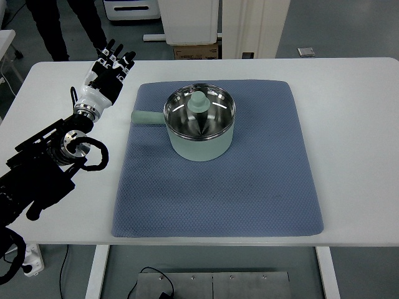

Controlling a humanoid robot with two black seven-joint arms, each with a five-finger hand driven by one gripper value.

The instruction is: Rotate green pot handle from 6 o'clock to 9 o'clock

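Note:
A pale green pot [201,144] with a shiny steel lid stands on the blue mat [218,187], towards its back left. Its green handle [147,116] sticks out to the picture's left, over the mat's edge. A green lid knob [199,101] shows on top of the pot. My left hand [110,70] hovers over the white table [361,124], up and to the left of the handle, apart from it. Its fingers are stretched out and hold nothing. The right arm does not show.
A person's dark legs [59,25] stand beyond the table's far left corner. White cabinets [190,18] and a cardboard box [196,51] sit behind the table. The table's front edge runs just below the mat.

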